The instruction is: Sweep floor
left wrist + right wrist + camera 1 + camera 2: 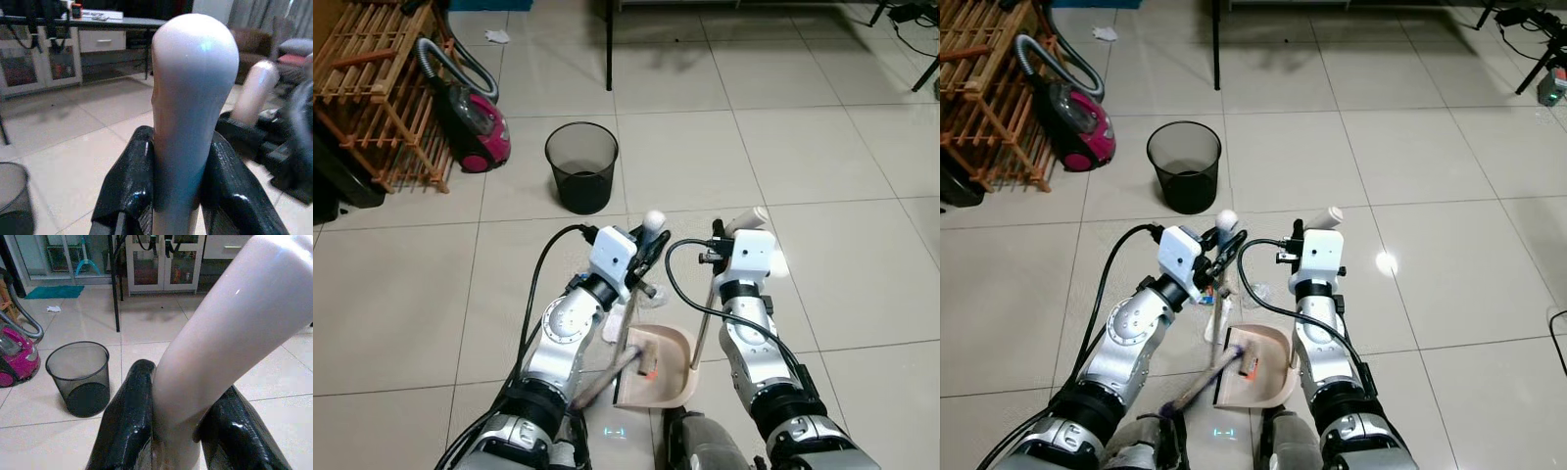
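1. Left gripper [178,196] is clamped on the broom handle [193,98], both black fingers [124,186] pressed against the smooth, glossy, round-topped white grip. No slack there.
2. Right gripper [178,431] is clenched the same way round the dustpan handle [230,328], a thicker, shiny, cream-white tube that leans off at an angle.
3. Down on the floor, right between the robot's arms, sits the dustpan [677,348]: a beige plastic scoop, curved lip, shallow walls, resting flat on the tile.
4. The broom head [636,364] lies across the pan's mouth, dark bristles angled in, with a small orange-red scrap [649,374] just at the bristles, inside the pan.
5. A pale bit of litter [613,326] lies on the tile touching the pan's left edge, beside the broom shaft.
6. My read: this is the gathering stage, so short, low strokes toward the pan look best, with the pan's lip kept pressed to the tile so nothing slides under.
7. The tiles [822,166] are glossy and light beige with thin grout lines; light scraps may skate, so a gentle pull beats a flick.
8. Ahead stands the wire-mesh waste bin [580,166], black, round, open-topped, well apart from the pan, the likely place to empty it.
9. The pink canister vacuum [478,127] sits by a slatted wooden rack [372,88] at far left.
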You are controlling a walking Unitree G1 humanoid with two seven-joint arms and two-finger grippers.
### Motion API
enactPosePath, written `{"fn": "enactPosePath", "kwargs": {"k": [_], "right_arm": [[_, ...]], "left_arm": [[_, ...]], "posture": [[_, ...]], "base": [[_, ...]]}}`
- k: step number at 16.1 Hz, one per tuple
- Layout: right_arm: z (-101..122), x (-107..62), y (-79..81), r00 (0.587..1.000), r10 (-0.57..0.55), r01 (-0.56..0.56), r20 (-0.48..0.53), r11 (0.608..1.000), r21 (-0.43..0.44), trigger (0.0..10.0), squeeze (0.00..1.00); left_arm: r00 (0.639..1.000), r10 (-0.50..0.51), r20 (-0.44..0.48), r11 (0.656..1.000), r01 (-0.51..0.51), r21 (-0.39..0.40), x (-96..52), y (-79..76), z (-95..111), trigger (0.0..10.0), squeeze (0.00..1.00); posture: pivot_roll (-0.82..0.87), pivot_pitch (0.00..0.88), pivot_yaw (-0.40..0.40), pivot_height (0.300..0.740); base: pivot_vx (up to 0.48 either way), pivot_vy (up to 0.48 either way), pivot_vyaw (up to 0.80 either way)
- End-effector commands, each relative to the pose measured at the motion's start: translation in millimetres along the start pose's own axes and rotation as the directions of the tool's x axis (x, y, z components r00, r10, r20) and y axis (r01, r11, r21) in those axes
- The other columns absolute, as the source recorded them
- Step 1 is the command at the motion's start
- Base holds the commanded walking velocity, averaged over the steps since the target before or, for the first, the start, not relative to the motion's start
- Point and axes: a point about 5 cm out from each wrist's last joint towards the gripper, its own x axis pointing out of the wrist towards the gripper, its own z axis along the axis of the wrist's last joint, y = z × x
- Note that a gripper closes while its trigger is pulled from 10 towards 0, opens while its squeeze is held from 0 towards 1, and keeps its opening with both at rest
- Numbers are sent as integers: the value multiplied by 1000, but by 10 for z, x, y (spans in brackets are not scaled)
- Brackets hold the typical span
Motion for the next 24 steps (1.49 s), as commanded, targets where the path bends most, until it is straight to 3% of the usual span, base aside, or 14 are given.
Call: {"fn": "enactPosePath", "kwargs": {"k": [1, 5, 7, 10, 13, 15, 17, 20, 23, 24], "right_arm": [[-177, -92, -43, 995, -13, 13, -96, 1000, 2, 10000, 0], [-145, -61, -163, 996, -38, 41, -83, 999, 33, 10000, 0], [-158, -82, -264, 996, -47, 51, -82, 998, 43, 10000, 0], [-199, -118, -420, 992, -82, 88, -98, 995, 52, 10000, 0], [-195, -120, -593, 986, -134, 142, -103, 987, 70, 10000, 0], [-183, -105, -658, 983, -143, 154, -112, 983, 98, 10000, 0], [-198, -111, -703, 980, -147, 164, -135, 979, 124, 10000, 0], [-63, -58, -817, 984, -144, 162, -107, 969, 188, 10000, 0], [262, 53, -916, 992, -126, 129, -28, 954, 271, 10000, 0], [506, 140, -959, 995, -102, 93, 14, 952, 292, 10000, 0]], "left_arm": [[997, -41, 65, 998, 44, -35, 102, -88, 116, 10000, 0], [987, -104, 122, 995, 102, 20, 185, -31, 304, 10000, 0], [980, -155, 127, 986, 146, 76, 160, 86, 412, 10000, 0], [979, -147, 141, 986, 133, 103, 106, 310, 550, 10000, 0], [968, -83, 238, 992, 58, 110, 76, 739, 1034, 10000, 0], [969, -44, 245, 987, 5, 158, -17, 987, 1281, 10000, 0], [981, 21, 195, 978, -61, 198, -137, 1153, 1289, 10000, 0], [980, 191, 63, 951, -200, 235, -485, 1361, 1096, 10000, 0], [935, 353, -25, 905, -335, 263, -756, 1455, 878, 10000, 0], [896, 443, -38, 870, -418, 263, -855, 1480, 792, 10000, 0]], "posture": [[-90, 252, -17, 740], [-85, 221, -11, 740], [-75, 195, -3, 740], [-70, 163, 10, 740], [-71, 133, 29, 740], [-58, 113, 34, 740], [-52, 96, 39, 740], [-61, 67, 41, 740], [-68, 47, 34, 740], [-69, 27, 30, 740]], "base": [[0, 0, 0], [0, 0, 0], [0, 0, 0], [0, 0, 0], [0, 0, 0], [0, 0, 0], [0, 0, 0], [0, 0, 0], [0, 0, 0], [0, 0, 0]]}}
